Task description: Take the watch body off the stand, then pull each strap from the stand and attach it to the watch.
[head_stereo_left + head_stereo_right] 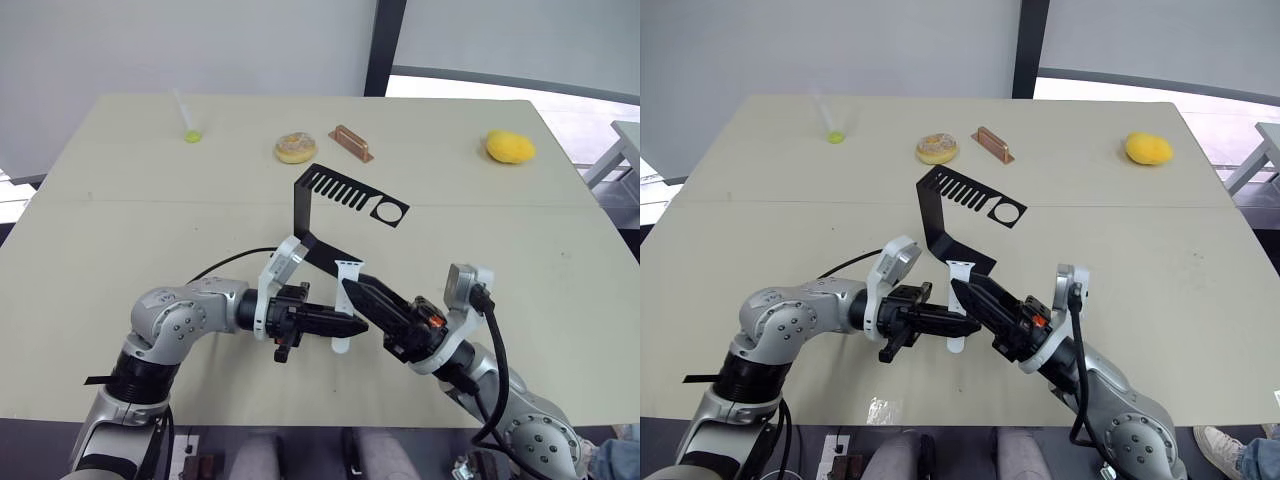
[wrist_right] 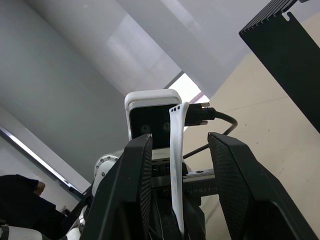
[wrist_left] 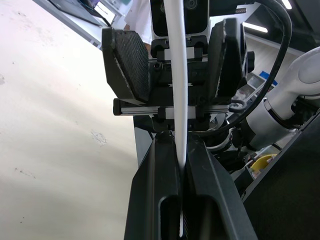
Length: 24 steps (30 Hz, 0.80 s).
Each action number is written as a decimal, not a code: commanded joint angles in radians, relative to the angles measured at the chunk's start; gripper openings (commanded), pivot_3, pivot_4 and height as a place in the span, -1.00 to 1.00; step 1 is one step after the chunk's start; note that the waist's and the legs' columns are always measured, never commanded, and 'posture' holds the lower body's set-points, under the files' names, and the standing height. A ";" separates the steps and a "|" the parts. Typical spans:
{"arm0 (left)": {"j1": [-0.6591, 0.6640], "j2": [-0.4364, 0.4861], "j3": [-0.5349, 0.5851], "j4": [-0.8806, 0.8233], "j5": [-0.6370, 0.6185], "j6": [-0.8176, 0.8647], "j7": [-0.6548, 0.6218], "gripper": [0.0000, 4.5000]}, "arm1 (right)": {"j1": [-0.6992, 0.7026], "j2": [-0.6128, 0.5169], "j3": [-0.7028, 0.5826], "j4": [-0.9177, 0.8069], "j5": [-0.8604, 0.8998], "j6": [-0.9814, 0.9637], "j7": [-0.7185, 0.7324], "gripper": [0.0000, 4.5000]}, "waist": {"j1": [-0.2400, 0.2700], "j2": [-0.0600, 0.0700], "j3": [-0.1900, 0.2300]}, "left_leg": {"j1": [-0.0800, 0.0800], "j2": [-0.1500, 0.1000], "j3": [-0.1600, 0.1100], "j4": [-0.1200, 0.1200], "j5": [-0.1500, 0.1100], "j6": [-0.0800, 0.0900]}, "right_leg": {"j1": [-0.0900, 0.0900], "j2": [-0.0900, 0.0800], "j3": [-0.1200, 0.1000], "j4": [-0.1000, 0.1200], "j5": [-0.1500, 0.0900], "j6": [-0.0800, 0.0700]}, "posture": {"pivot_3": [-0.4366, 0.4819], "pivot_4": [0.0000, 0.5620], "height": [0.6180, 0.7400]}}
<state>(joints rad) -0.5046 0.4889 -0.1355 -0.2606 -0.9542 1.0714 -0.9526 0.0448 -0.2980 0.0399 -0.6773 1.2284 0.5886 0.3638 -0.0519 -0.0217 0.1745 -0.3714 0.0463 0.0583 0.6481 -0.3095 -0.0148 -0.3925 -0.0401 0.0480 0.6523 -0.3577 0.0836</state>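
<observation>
The left claw (image 1: 345,325) was clamped on a white strap (image 3: 178,95); the right claw (image 1: 350,290) stood open around it, near the stand (image 1: 335,215).

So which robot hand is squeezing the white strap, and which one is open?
The left gripper is squeezing the white strap; its fingers are pressed shut on it. The right gripper faces it with its pads spread wide either side of the strap.

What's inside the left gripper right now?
A white strap is pinched edge-on in the shut left gripper, sticking out toward the open right gripper. The part clamped inside is covered.
</observation>
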 commanded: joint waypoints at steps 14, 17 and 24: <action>0.006 0.010 -0.011 -0.031 0.026 -0.020 -0.033 -1.00 | -0.011 0.035 0.011 -0.026 0.030 -0.026 0.051 -0.98 | 0.000 0.000 0.000 | 0.000 0.000 0.000 0.000 0.000 0.000 | 0.000 0.000 0.000 0.000 0.000 0.000 | -0.05 -0.47 1.00; 0.023 0.012 0.004 -0.049 0.005 -0.027 -0.049 -0.86 | -0.007 0.037 0.011 -0.033 0.034 -0.028 0.057 -1.00 | 0.000 0.000 0.000 | 0.000 0.000 0.000 0.000 0.000 0.000 | 0.000 0.000 0.000 0.000 0.000 0.000 | -0.05 -0.47 1.00; 0.122 0.133 0.061 -0.066 0.187 -0.358 -0.199 0.48 | -0.028 -0.001 -0.025 -0.078 -0.070 -0.071 0.053 -1.00 | -0.002 0.000 0.000 | 0.000 0.000 0.000 -0.001 0.000 0.000 | 0.000 0.000 0.000 0.000 0.000 0.000 | -0.05 -0.47 1.00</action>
<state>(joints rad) -0.3932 0.6013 -0.1120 -0.3299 -0.8221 0.8193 -1.1005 0.0212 -0.2872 0.0392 -0.6992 1.1926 0.5518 0.3985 -0.0536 -0.0216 0.1746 -0.3711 0.0466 0.0584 0.6475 -0.3094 -0.0150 -0.3927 -0.0404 0.0480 0.6518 -0.3579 0.0831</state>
